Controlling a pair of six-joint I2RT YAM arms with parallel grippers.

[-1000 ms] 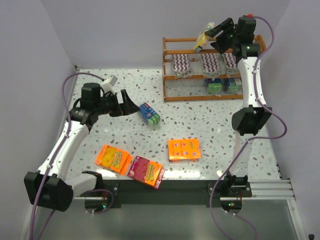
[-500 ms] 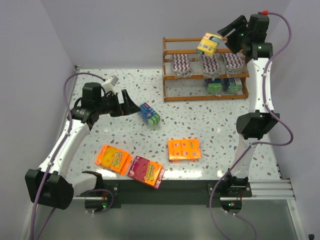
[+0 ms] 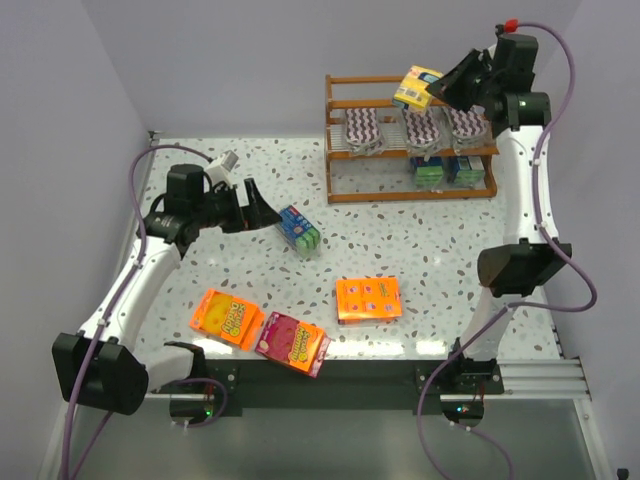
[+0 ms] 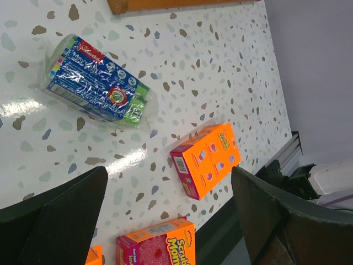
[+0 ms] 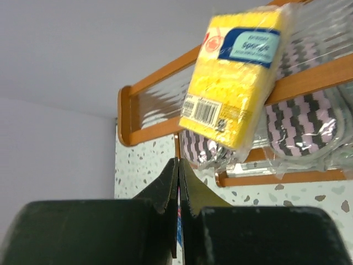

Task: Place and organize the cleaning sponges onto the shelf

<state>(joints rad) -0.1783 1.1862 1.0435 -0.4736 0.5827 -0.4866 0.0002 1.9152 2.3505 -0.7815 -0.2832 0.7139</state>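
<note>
Right claw (image 3: pixel 436 92), closed, raised beside shelf (image 3: pixel 400 196) top.

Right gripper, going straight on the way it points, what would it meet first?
Probably the yellow sponge pack tilted on the top rail of the shelf, just ahead of the shut right gripper; depth is unclear.

The right arm is stretched tall along the right of the frame; the right end effector (image 3: pixel 441 91) is held at the upper right, pointed left, jaws pressed together. The left arm is bent low at the left; the left end effector (image 3: pixel 262 207) is pointed right, jaws spread wide.
</note>
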